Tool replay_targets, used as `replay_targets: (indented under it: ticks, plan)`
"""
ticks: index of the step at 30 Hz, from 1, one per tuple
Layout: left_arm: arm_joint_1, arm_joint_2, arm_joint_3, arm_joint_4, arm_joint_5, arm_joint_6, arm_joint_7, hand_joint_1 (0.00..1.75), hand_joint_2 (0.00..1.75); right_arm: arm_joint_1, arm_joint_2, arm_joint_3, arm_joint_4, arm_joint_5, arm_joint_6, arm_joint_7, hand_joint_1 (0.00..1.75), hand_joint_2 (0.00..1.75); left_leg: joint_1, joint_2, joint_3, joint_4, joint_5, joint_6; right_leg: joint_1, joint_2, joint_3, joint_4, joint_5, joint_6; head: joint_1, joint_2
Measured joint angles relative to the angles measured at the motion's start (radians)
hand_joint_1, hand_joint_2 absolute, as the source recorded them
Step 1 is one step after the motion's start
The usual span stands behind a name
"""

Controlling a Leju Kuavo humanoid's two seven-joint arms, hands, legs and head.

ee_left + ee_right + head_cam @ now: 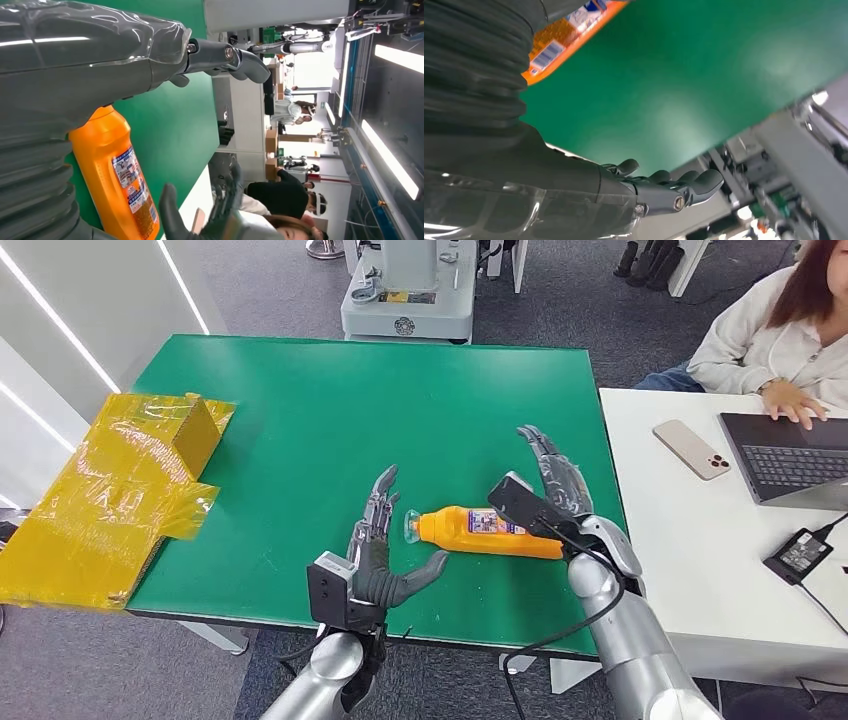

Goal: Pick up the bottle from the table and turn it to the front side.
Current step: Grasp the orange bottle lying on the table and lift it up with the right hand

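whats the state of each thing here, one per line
bottle: lying on its side on the green table, cap toward the left hand, unheld
left hand: open, fingers spread, beside the cap
right hand: open, by the bottle's base
laptop: open
phone: lying back up

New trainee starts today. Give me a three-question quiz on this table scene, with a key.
1. True or false: the orange bottle stands upright on the green table.
2. What lies at the table's left end? A) a laptop B) a yellow-taped cardboard box C) a cup
3. Fill in: the bottle lies between the left hand and the ____ hand.

Key: 1 false, it lies on its side; 2 B; 3 right. Both hands are open and hold nothing.
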Motion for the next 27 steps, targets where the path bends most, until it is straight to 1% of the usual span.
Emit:
replay_targets:
  ticks: [2, 6, 10, 13, 16, 19, 27]
  plan:
    - [-0.004, 0.000, 0.000, 0.007, 0.001, 0.000, -0.001, 0.00, 1.75, -0.020, -0.001, 0.019, 0.035, 0.015, 0.011, 0.005, 0.00, 1.75, 0.000, 0.000, 0.000, 0.000, 0.000, 0.000, 0.000, 0.000, 0.000, 0.000, 0.000, 0.000, 0.000, 0.000]
    - [-0.007, 0.001, 0.000, 0.010, 0.003, 0.000, -0.001, 0.00, 1.75, -0.033, -0.004, 0.036, 0.055, 0.030, 0.021, 0.011, 0.00, 1.75, 0.000, 0.000, 0.000, 0.000, 0.000, 0.000, 0.000, 0.000, 0.000, 0.000, 0.000, 0.000, 0.000, 0.000]
    - [-0.026, 0.004, 0.000, 0.047, 0.043, 0.000, -0.001, 0.00, 1.75, -0.118, -0.047, 0.181, 0.191, 0.133, 0.126, 0.051, 0.00, 1.75, 0.000, -0.001, -0.001, 0.000, 0.000, 0.000, 0.000, 0.000, 0.000, 0.000, 0.000, 0.000, 0.000, 0.000]
    - [-0.027, 0.004, 0.000, 0.055, 0.053, 0.001, 0.004, 0.00, 1.75, -0.152, -0.073, 0.230, 0.224, 0.150, 0.179, 0.060, 0.00, 1.75, 0.000, -0.001, -0.001, 0.001, 0.000, 0.000, 0.000, 0.000, 0.000, 0.000, 0.000, 0.000, 0.000, 0.000]
    - [-0.025, 0.004, 0.000, 0.056, 0.054, -0.001, 0.018, 0.00, 1.75, -0.182, -0.100, 0.270, 0.244, 0.147, 0.217, 0.072, 0.00, 1.75, 0.000, -0.001, -0.001, 0.001, 0.000, 0.000, 0.000, -0.001, 0.000, 0.000, 0.000, 0.000, 0.000, 0.000]
    - [-0.025, 0.005, 0.000, 0.056, 0.054, -0.004, 0.024, 0.00, 1.75, -0.200, -0.122, 0.299, 0.257, 0.139, 0.231, 0.081, 0.00, 1.75, 0.000, -0.001, 0.000, 0.001, 0.000, 0.000, 0.000, 0.000, 0.000, 0.000, 0.000, 0.000, 0.000, 0.000]
    - [-0.024, 0.004, 0.000, 0.054, 0.057, -0.014, 0.059, 0.00, 1.75, -0.204, -0.165, 0.365, 0.263, 0.095, 0.251, 0.113, 0.00, 1.75, 0.000, -0.001, 0.000, 0.001, 0.000, 0.000, 0.000, -0.001, 0.000, 0.000, 0.000, 0.000, 0.000, 0.000]
